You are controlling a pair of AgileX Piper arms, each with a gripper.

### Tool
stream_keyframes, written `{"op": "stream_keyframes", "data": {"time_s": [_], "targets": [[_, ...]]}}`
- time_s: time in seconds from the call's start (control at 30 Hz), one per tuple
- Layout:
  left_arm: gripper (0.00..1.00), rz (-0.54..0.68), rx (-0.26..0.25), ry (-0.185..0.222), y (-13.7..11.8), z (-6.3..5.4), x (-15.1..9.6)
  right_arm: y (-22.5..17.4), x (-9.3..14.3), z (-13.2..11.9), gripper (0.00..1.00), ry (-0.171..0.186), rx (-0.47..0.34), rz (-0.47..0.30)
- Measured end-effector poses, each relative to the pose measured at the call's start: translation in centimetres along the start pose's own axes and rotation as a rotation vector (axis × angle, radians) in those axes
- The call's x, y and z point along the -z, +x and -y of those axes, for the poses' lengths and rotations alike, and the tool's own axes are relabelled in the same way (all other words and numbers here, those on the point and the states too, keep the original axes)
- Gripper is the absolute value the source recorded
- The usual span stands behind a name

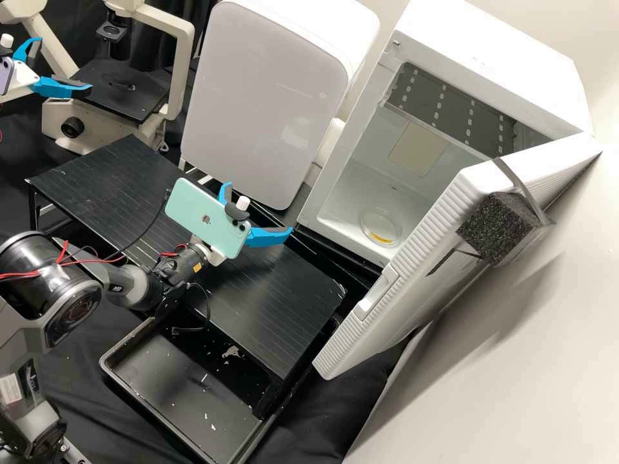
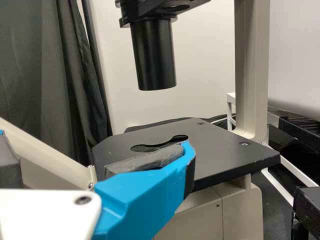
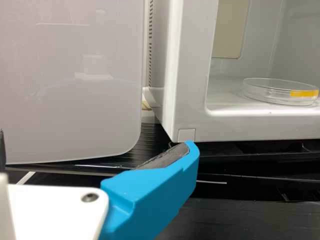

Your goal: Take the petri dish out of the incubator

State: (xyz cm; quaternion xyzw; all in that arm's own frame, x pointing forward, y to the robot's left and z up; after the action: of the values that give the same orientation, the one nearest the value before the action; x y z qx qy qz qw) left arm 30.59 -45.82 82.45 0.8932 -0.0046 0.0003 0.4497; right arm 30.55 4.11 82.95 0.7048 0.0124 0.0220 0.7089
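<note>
The white incubator [image 1: 487,51] is the biggest thing here, its door [image 1: 412,277] swung wide so the inside shows. Next to it stands a white box [image 1: 264,96] with a smooth greyish front. A long black shelf [image 1: 251,283] runs in front of both, marked with pale lines. The pale microscope [image 1: 186,71] stands at the high view's upper left, with a flat black stage [image 1: 122,96]. A black tray [image 1: 174,380] with white flecks in it lies at the near side of the shelf. The left gripper [image 1: 64,64] is by the microscope, its blue fingers spread apart with nothing between them; in the left wrist view one finger [image 2: 145,195] shows against the stage. The right gripper [image 1: 258,207] is over the shelf, near the white box and well apart from the dish, also released, its two fingers wide apart and grasping nothing. A mint green phone [image 1: 200,212] is mounted behind those fingers. A block of black foam [image 1: 493,222] is strapped to the incubator door. Smaller is the clear petri dish [image 1: 379,224], lying flat on the incubator's floor, near the opening. Last comes the yellow label [image 3: 304,93] on the dish's side.
</note>
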Motion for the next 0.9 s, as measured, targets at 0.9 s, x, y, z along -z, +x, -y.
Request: {"op": "stream_keyframes", "data": {"time_s": [0.9], "targets": [[1.00,0.000,0.000,0.000,0.0,0.0,0.0,-4.8,-7.9,-6.4,1.00,0.046,-0.248,0.103]]}}
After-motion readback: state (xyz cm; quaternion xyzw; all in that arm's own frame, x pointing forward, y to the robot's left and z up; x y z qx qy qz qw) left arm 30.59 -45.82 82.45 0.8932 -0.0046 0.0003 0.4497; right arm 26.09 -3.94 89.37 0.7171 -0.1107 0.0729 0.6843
